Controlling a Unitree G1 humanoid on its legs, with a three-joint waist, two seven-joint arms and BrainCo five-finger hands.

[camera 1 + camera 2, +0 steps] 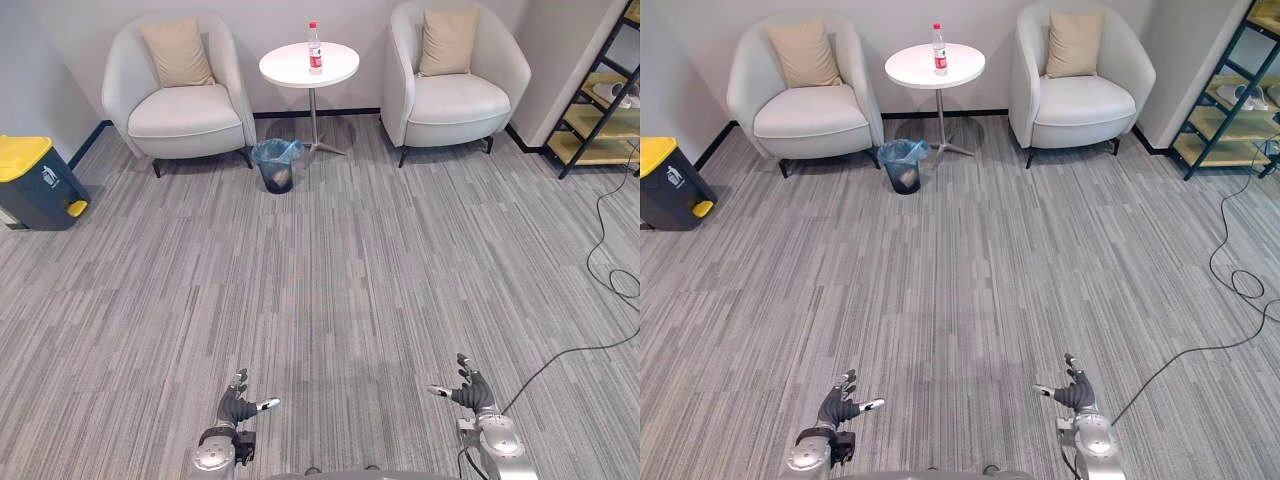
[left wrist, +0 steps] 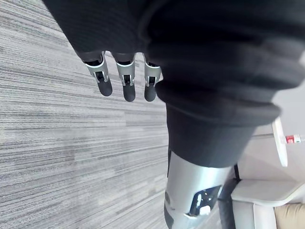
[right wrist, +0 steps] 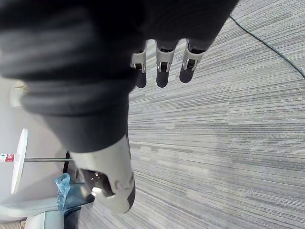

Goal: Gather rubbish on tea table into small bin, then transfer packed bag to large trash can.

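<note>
- Floor: grey striped carpet (image 1: 330,260).
- Back wall (image 1: 260,20): plain, pale, with dark skirting (image 1: 315,113) along its foot.
- Left armchair (image 1: 185,115) and right armchair (image 1: 455,100), both pale, stand against that wall.
- Beige cushion (image 1: 177,52) upright in the left armchair, second cushion (image 1: 447,42) in the right.
- Round white table (image 1: 290,68) on a thin post between the armchairs.
- Dark-framed shelf (image 1: 600,120) with wooden boards, far right.

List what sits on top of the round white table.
One bottle with a red cap and label stands upright on the table, right of the top's middle. No other item shows there. The bottle covers a small patch of the top behind it.
</note>
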